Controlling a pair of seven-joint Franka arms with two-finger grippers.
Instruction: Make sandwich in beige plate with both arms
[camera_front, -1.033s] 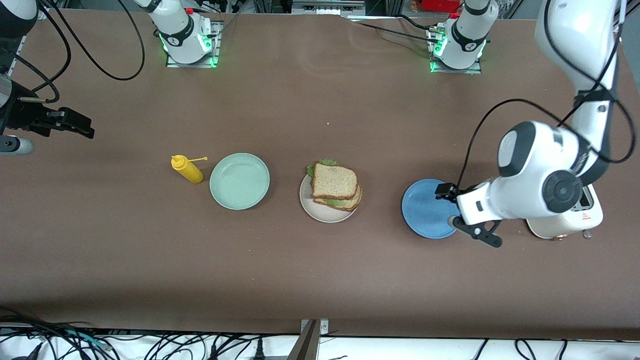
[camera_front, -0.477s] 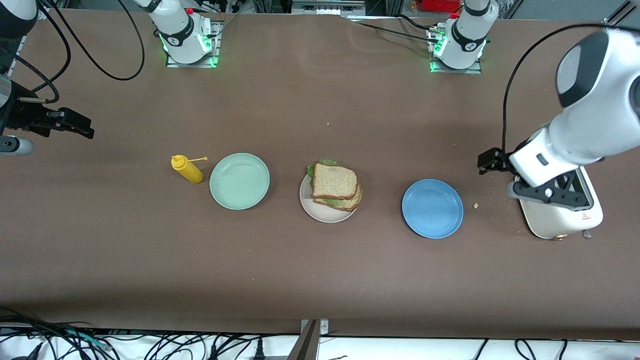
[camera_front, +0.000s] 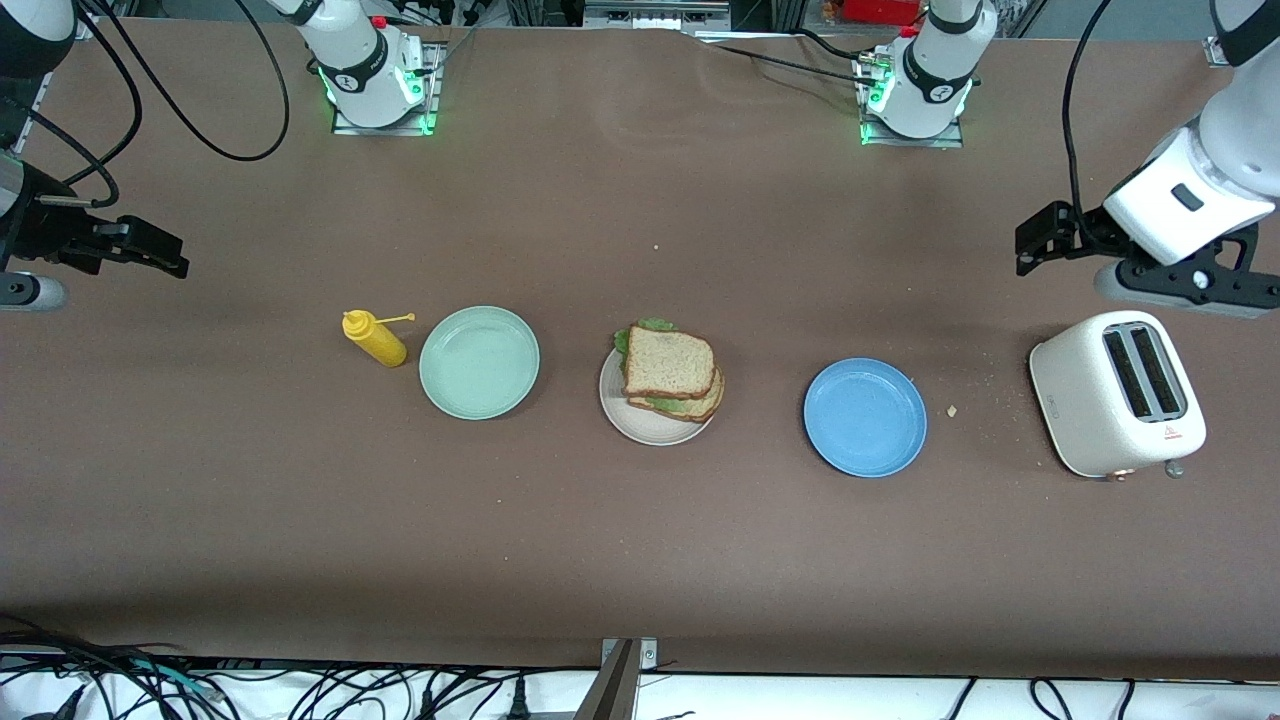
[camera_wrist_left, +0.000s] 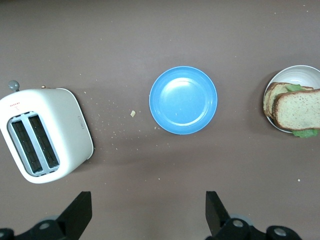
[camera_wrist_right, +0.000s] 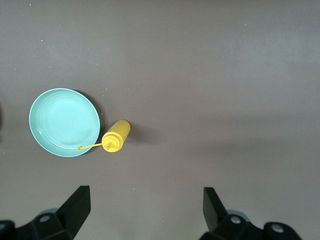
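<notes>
The sandwich lies on the beige plate at mid-table: two brown bread slices with green lettuce showing at the edges. In the left wrist view the sandwich and the plate's rim sit at the frame's edge. My left gripper hangs open and empty over bare table near the toaster, its black fingers wide apart. At the right arm's end of the table my right gripper waits over bare table, also open and empty.
A blue plate lies between the sandwich and a white toaster, with crumbs scattered between them. A pale green plate and a yellow squeeze bottle stand toward the right arm's end.
My left arm has swung up from the blue plate, passed over the toaster and now hangs over bare table, open throughout. The right arm has not moved.
</notes>
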